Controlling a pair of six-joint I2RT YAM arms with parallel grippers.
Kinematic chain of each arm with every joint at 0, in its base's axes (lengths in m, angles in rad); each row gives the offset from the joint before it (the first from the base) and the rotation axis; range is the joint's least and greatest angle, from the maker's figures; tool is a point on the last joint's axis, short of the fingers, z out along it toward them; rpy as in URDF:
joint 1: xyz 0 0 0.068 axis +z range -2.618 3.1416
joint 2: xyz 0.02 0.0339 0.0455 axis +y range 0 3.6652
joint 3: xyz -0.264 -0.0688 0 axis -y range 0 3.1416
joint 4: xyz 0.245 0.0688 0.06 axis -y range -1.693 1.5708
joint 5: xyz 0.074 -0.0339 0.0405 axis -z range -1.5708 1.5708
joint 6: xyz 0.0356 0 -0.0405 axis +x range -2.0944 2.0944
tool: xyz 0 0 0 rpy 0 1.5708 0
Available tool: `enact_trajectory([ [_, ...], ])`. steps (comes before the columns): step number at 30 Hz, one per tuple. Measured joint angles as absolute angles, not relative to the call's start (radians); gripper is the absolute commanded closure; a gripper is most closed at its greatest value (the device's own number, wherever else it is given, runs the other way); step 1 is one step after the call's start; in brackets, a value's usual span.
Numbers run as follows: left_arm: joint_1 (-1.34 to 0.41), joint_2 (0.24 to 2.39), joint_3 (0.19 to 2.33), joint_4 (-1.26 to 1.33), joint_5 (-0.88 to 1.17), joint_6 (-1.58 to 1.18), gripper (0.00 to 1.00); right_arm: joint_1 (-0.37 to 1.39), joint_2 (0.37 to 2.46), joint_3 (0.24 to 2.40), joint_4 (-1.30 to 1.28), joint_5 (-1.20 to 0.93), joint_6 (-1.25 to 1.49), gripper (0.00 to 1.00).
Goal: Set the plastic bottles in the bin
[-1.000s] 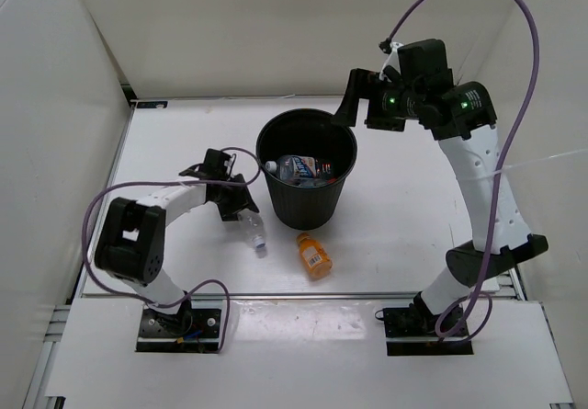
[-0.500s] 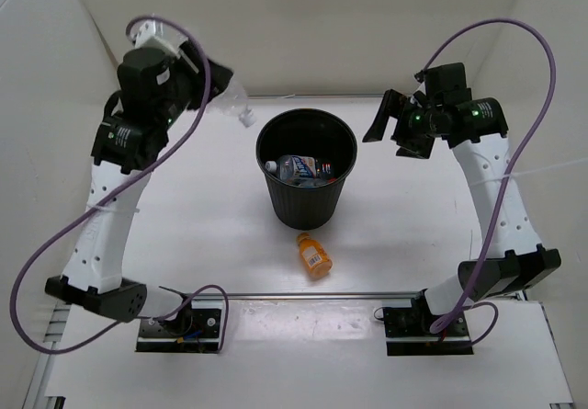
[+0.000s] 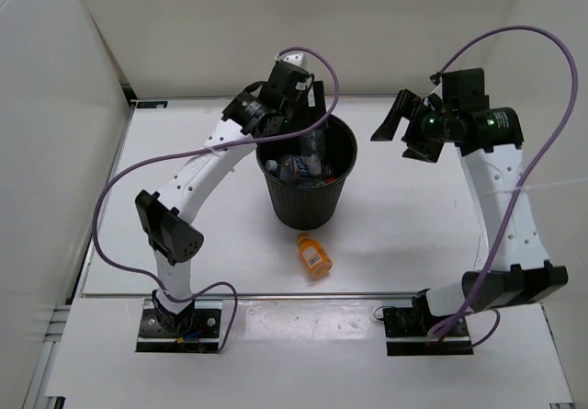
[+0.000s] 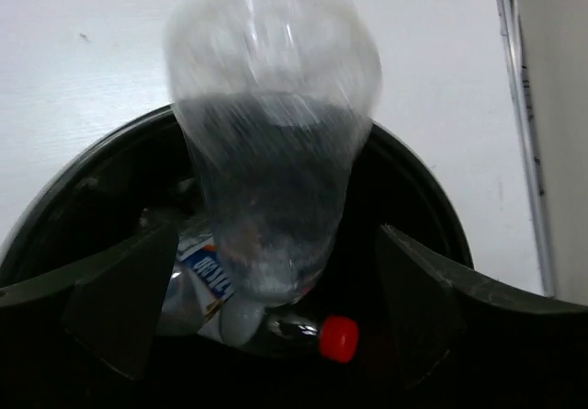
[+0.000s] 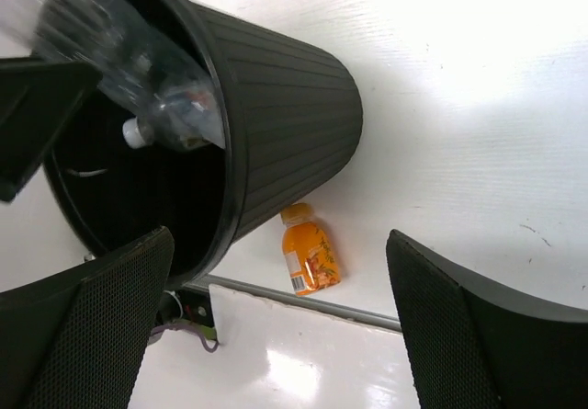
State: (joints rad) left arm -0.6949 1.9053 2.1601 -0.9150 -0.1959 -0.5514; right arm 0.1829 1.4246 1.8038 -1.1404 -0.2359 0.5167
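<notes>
The left tool (image 3: 310, 106) hangs over the far-left rim of the bin (image 3: 308, 198), its fingers (image 4: 119, 299) spread wide. The wrist view shows a clear bottle (image 4: 276, 133) between them, with a gap on either side, so the tool has let go and grips nothing. That bottle is blurred and points neck down into the bin's mouth. Its base is above the rim and its neck is already below it. The right wrist view shows the same bottle slanting in over the rim, inside the black wall. A white-capped bottle (image 4: 338, 337) with a printed label lies on its side at the bottom of the bin. Other clear plastic lies around it, too dark to tell apart. The bin stands upright near the middle of the counter (image 3: 413, 225). An orange bottle (image 3: 315, 255) lies on its side on the counter just in front of the bin, on the side nearest the arm bases. It is apart from the bin wall and from both tools. The right tool (image 3: 402, 131) is held up to the right of the bin, clear of the rim. Its fingers are fully parted, with nothing between them.
</notes>
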Motion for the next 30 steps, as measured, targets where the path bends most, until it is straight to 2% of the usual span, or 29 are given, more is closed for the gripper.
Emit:
enact_trajectory([
  [6,-0.701,1.740,2.126,-0.914,-0.325,-0.530,0.00,0.244,1.245,1.667,-1.071,-0.265,0.474,0.03],
  [11,-0.614,1.438,1.937,-0.914,-0.424,-0.540,0.00,0.509,0.973,1.218,-0.850,-0.261,0.432,0.03],
  [16,-0.487,1.317,1.779,-0.974,-0.499,-0.577,0.00,0.685,0.772,0.781,-0.688,-0.171,0.421,0.01],
  [19,-0.427,1.310,1.650,-1.005,-0.488,-0.597,0.00,0.752,0.776,0.668,-0.601,-0.131,0.409,0.01],
  [23,-0.381,1.312,1.499,-1.062,-0.461,-0.623,0.00,0.863,0.864,0.637,-0.469,-0.070,0.388,0.01],
  [30,-0.347,1.249,1.423,-1.111,-0.435,-0.647,0.00,0.997,1.051,0.638,-0.258,0.021,0.365,0.01],
])
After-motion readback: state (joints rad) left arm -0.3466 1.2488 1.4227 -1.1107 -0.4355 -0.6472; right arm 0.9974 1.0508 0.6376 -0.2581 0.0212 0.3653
